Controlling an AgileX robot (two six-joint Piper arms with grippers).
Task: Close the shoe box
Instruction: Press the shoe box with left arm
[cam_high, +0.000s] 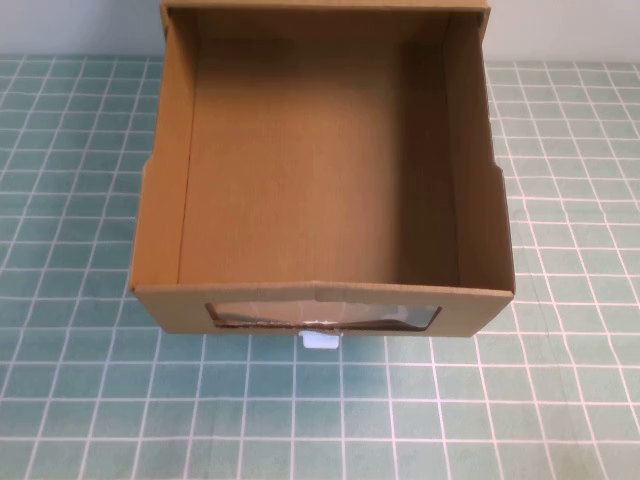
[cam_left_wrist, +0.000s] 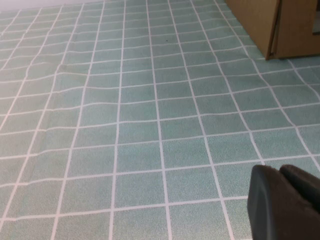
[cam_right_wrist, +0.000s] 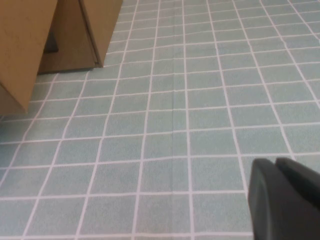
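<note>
The shoe box (cam_high: 320, 160) is a brown cardboard drawer, pulled out toward me and empty inside. Its front panel has a clear window (cam_high: 325, 317) and a small white tab (cam_high: 320, 340) below it. The box's outer sleeve shows at the far end (cam_high: 325, 6). Neither arm shows in the high view. My left gripper (cam_left_wrist: 280, 172) is shut and empty above the mat, with a box corner (cam_left_wrist: 280, 25) far off. My right gripper (cam_right_wrist: 276, 165) is shut and empty above the mat, with the box (cam_right_wrist: 30, 50) far off.
A green mat with a white grid (cam_high: 560, 400) covers the table. Open mat lies in front of the box and on both sides of it.
</note>
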